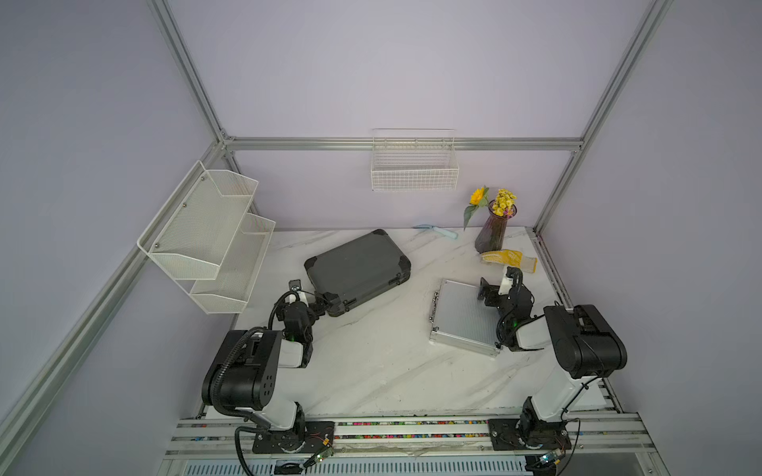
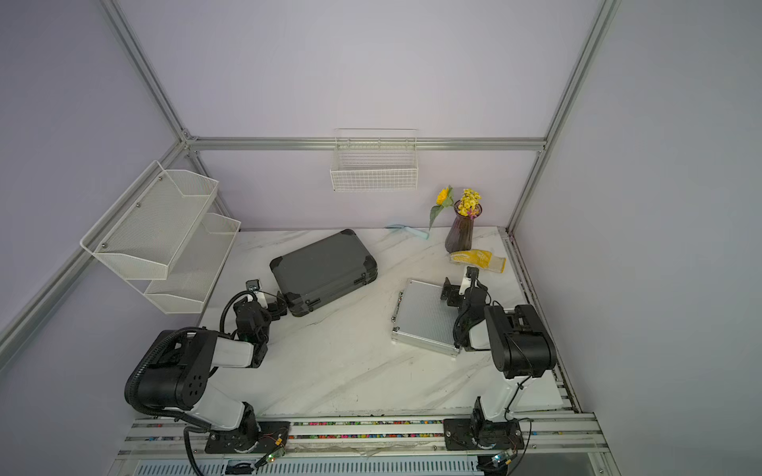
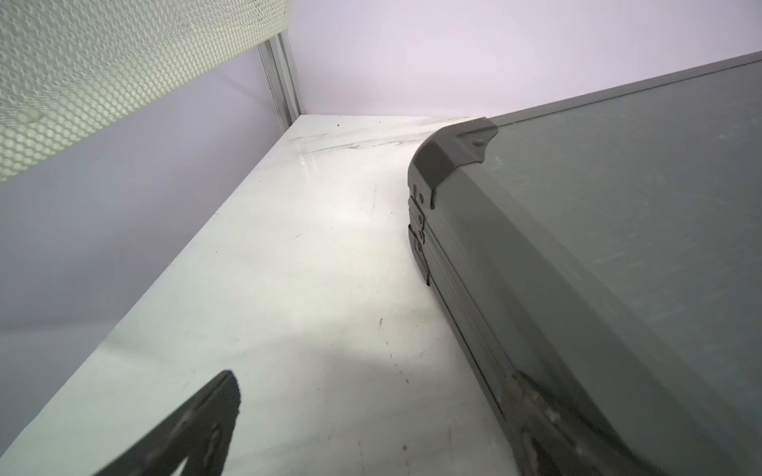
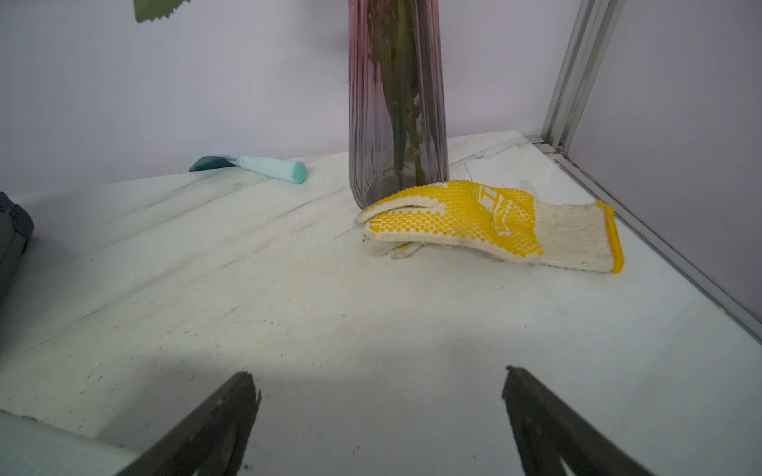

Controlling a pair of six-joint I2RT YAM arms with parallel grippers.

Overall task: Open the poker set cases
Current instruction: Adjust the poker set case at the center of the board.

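At the near edge both arms rise from a rail, and bare marbled worktop point(image 1: 371, 371) lies in front of them. The first thing past that is the silver case point(image 1: 462, 319), on the robot's right: square, ribbed, lying flat with its lid shut and its latches along the side facing the middle of the worktop. The right tool point(image 1: 499, 282) hangs low at that case's far right corner with its jaws wide apart and nothing between them. In the right wrist view its fingers point(image 4: 222, 420) frame bare worktop, with a sliver of the silver case at the edge.

On the left, the left tool point(image 1: 312, 296) is also spread wide and holds nothing. It sits at the near left corner of the dark grey case point(image 1: 354, 266), with one finger by the black corner cap; whether it touches cannot be told. That case lies flat and closed, set at an angle, with its latches on the long side facing the near edge.

Further back on the right lies a yellow-dotted glove point(image 1: 509, 259), just beside a purple vase point(image 1: 490, 235) of yellow flowers. A teal-handled trowel point(image 1: 439, 231) lies at the back wall, where a wire basket point(image 1: 414, 171) hangs; a mesh shelf point(image 1: 206, 235) is fixed on the left wall
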